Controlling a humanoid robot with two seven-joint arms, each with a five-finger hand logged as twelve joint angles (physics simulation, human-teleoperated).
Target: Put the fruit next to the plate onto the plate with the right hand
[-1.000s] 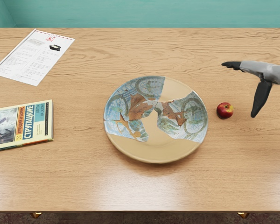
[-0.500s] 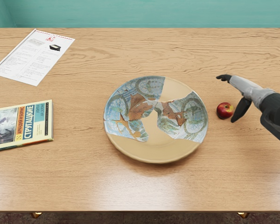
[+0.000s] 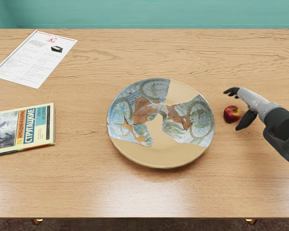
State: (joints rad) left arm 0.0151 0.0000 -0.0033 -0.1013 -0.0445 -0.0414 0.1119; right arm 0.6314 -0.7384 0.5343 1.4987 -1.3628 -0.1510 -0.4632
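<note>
Fingers of right hand spread, gripping nothing, flanking small glossy red apple at 3 o'clock off patterned plate; forearm cropped by frame edge.

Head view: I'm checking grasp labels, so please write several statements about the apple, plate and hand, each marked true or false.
1. The small red apple lies on the wooden table, right of the round patterned ceramic plate. True.
2. The right hand is clenched on the apple. False: its fingers are spread beside it, holding nothing.
3. A paperback book lies at the table's left edge. True.
4. The white printed sheet lies on the plate. False: it lies at the table's far left corner.
</note>
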